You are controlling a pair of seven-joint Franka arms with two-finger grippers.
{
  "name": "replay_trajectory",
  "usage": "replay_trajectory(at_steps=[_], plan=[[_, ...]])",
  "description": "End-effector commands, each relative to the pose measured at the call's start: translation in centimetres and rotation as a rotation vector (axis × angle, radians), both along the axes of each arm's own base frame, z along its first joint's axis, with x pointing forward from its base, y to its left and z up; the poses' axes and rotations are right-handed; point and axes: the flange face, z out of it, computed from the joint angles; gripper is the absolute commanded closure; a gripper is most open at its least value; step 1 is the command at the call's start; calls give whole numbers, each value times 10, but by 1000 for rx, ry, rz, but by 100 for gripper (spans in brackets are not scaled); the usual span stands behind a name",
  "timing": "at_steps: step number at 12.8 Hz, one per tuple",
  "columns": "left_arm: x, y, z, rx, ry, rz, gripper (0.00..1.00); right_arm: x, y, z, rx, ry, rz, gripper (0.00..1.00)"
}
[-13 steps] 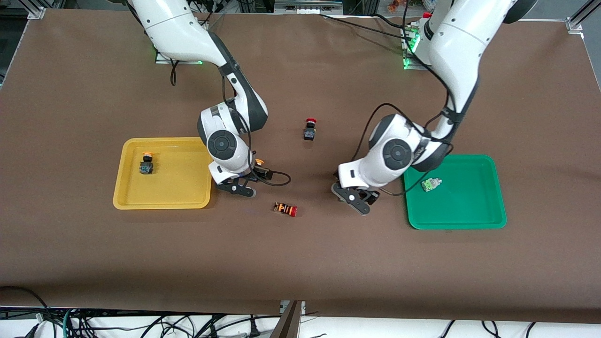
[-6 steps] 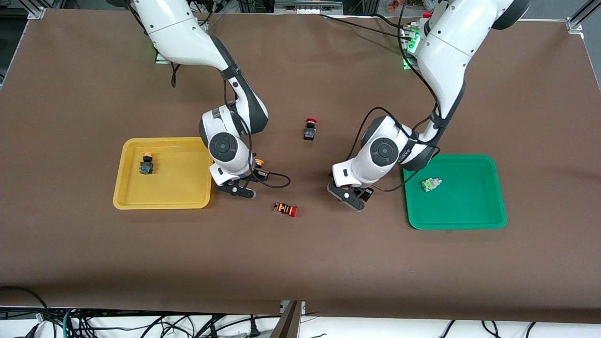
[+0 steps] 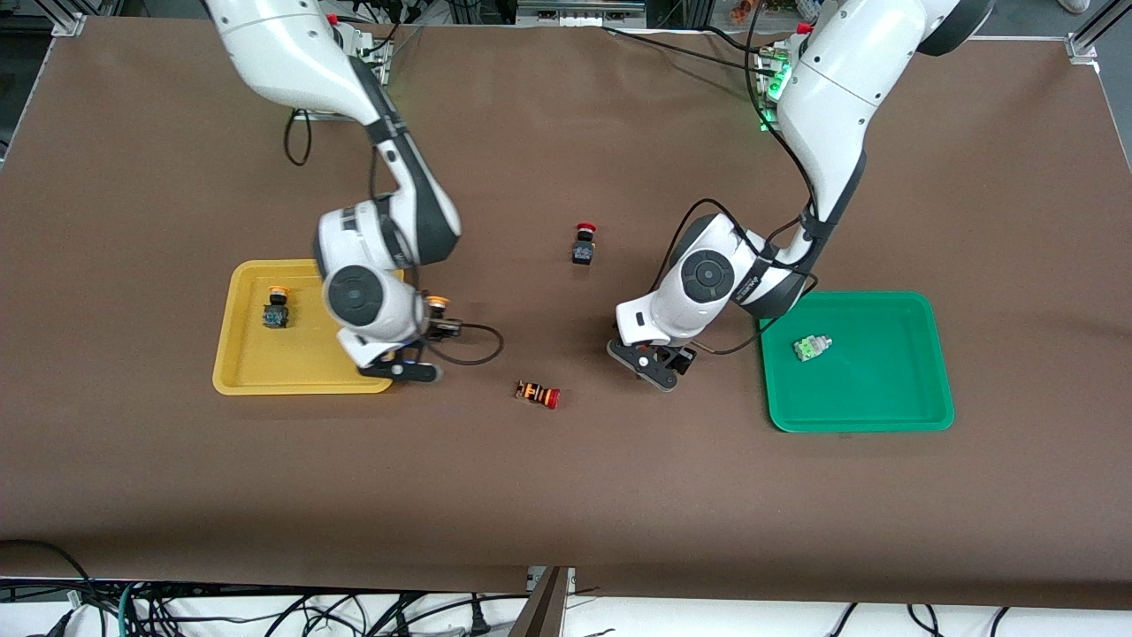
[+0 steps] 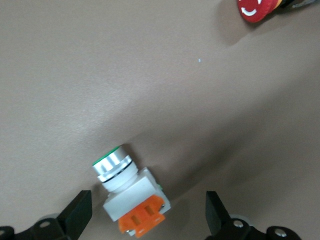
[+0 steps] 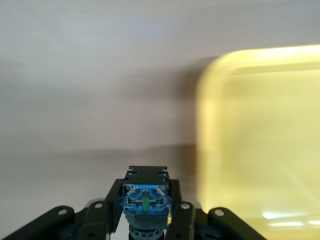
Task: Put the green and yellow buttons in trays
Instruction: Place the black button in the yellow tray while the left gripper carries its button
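Observation:
My right gripper is shut on a black-bodied button with a yellow-orange cap. It holds the button above the table, just beside the yellow tray. The right wrist view shows that button's blue underside between the fingers, with the yellow tray ahead. A second yellow-capped button lies in the yellow tray. My left gripper is open, low over a white-grey, orange-marked button that lies on its side between the fingers. A green-marked button lies in the green tray.
A black-bodied button with a red cap stands mid-table, farther from the front camera than both grippers. A red-capped, orange-striped button lies nearer, between the grippers; its red cap shows in the left wrist view.
My right arm has carried its button from mid-table toward the yellow tray. My left gripper has shifted a little toward the right arm's end of the table.

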Motion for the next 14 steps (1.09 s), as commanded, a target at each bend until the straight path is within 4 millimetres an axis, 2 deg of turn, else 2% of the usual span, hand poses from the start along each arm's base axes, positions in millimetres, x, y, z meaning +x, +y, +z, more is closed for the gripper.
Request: replay_trajectory(at_steps=[1,2,3,4,6,8,9,10,11,13,14], plan=[[0,0,-7,11,-22,6,48,8,-63,-1,-7,54,134,100],[1,2,-7,11,-20,14,73,10,-89,-7,-5,64,174,100],[4,6,-5,11,-24,15,86,11,-110,-14,0,76,175,100],[4,7,-3,13,-22,15,97,9,-120,-24,-3,88,170,100],[8,13,14,32,-10,18,100,-2,-129,-48,-13,75,169,100],[14,29,47,77,32,29,100,-7,-133,-58,-18,82,165,100],[20,49,62,102,57,46,100,-7,-133,-60,-20,86,166,85],[22,63,75,124,81,15,100,-5,-133,-57,-18,86,163,29],[27,84,86,141,103,-31,100,-1,-135,-52,-16,74,159,0],[36,136,104,169,164,-115,100,11,-127,-28,0,75,166,0],[38,158,107,199,184,-170,100,17,-120,-11,11,91,170,0]])
